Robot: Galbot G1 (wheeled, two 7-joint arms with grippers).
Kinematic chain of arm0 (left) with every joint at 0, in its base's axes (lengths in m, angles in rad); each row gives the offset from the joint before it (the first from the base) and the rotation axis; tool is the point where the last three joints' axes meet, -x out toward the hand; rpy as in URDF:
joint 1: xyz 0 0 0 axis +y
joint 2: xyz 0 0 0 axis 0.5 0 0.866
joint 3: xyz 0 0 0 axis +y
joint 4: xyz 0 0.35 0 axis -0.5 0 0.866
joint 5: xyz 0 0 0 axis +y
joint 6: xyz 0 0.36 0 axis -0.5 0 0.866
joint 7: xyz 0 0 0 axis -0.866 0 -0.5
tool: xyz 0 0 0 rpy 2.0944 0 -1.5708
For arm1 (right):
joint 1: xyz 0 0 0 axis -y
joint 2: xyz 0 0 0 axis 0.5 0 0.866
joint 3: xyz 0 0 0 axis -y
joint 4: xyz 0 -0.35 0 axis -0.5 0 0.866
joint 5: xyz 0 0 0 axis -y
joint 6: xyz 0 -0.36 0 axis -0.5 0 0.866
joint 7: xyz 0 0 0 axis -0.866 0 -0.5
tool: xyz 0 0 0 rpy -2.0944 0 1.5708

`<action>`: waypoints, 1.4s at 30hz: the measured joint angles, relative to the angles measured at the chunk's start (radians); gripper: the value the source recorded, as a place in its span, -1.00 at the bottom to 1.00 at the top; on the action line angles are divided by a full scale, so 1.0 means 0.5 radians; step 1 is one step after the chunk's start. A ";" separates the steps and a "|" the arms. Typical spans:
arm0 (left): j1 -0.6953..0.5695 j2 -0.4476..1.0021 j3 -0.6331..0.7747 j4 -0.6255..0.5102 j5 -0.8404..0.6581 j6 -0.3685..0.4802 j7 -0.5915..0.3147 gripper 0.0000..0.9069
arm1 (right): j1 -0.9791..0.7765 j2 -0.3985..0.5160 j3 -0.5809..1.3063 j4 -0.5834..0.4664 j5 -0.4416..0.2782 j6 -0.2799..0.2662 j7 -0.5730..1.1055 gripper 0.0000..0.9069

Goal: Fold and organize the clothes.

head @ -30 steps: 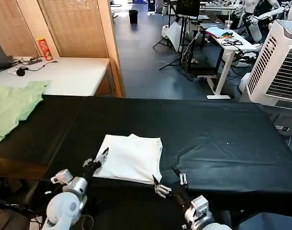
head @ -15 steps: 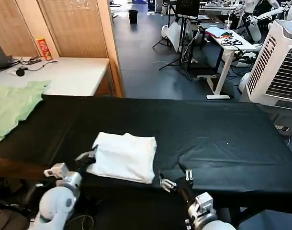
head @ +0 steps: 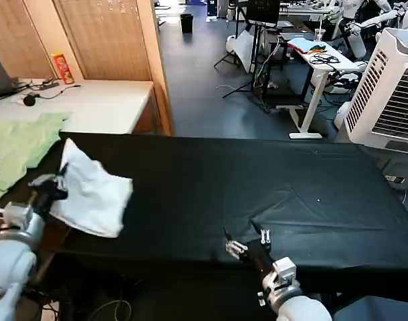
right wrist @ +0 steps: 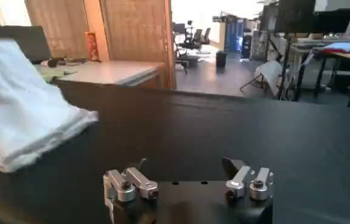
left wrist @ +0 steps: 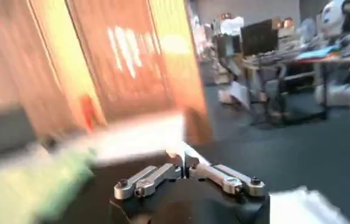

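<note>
White T-shirt (head: 90,190) pinched in left gripper (head: 49,184) at black table's (head: 271,174) left end — right gripper (head: 246,242) wide.

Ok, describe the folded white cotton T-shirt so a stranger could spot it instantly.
Start at the long black-covered table and go to its left end. There the left gripper holds the folded white cotton T-shirt lifted. Unlike the light green garment beyond, it is white and folded.

Left gripper (head: 49,185) is raised at the far left, fingers closed. Right gripper (head: 246,242) sits low, fingers spread.
</note>
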 joint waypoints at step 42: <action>-0.043 -0.443 0.907 -0.039 0.102 -0.609 0.043 0.94 | 0.999 0.314 -0.495 -0.892 0.755 -0.340 0.112 -0.14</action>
